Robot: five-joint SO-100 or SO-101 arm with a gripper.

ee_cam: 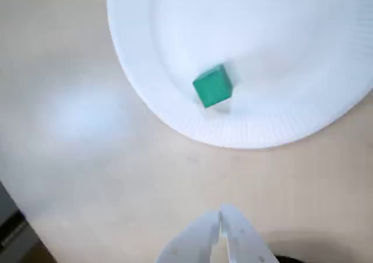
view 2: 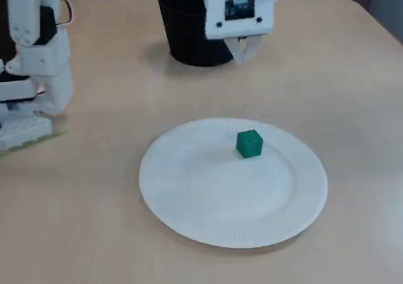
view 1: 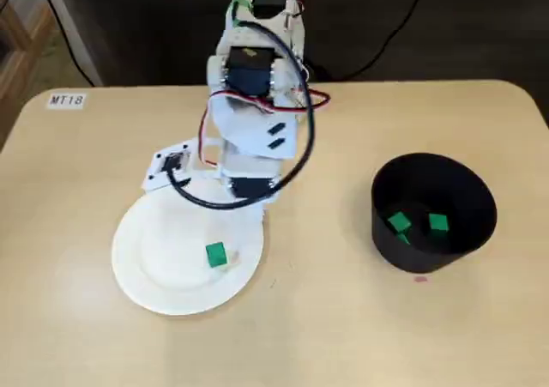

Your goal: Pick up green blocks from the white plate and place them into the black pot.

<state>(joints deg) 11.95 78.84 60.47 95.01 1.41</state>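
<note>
One green block (view 1: 215,254) lies on the white plate (view 1: 137,275), right of its centre in a fixed view. The wrist view shows the same block (ee_cam: 213,86) near the plate's (ee_cam: 280,41) rim. Below it my gripper (ee_cam: 221,211) is shut and holds nothing. In another fixed view the gripper (view 2: 242,52) hangs above the table between the black pot (view 2: 186,38) and the plate (view 2: 208,196), well beyond the block (view 2: 249,143). The pot (view 1: 383,232) holds three visible green blocks (view 1: 397,223) (view 1: 437,223). The arm hides the fingertips from above.
The arm's base (view 2: 31,45) stands at the table's back edge, with red and black cables (view 1: 300,130) looping around it. A label "MT18" (view 1: 66,100) is stuck near a table corner. Bare tabletop lies between plate and pot.
</note>
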